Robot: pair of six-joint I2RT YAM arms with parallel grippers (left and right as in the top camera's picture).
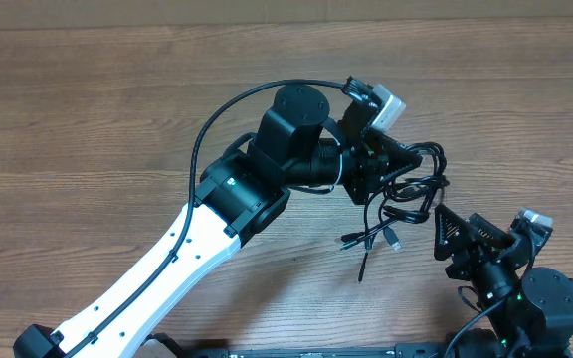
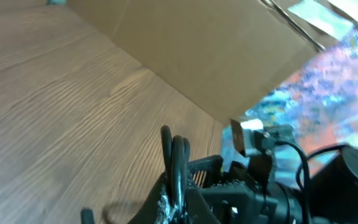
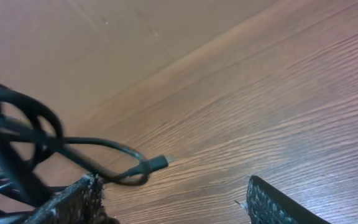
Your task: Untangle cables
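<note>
The cables (image 1: 413,185) are thin black cords in a knotted bundle, with loose plug ends (image 1: 370,239) hanging toward the table's front. My left gripper (image 1: 380,171) is shut on the bundle. In the left wrist view its fingers (image 2: 179,200) pinch a few cable strands (image 2: 175,152) that loop upward. My right gripper (image 1: 442,231) is open just right of and below the bundle. In the right wrist view its jaws (image 3: 173,190) are spread and empty. A cable end with a plug (image 3: 156,163) lies just ahead of the left finger, and the loops (image 3: 17,124) are at far left.
The wooden table (image 1: 117,119) extends all round. The left arm's own thick black wire (image 1: 227,109) arcs over its wrist. The right arm's wrist (image 2: 272,186) shows close by in the left wrist view, with a brown cardboard panel (image 2: 197,43) behind.
</note>
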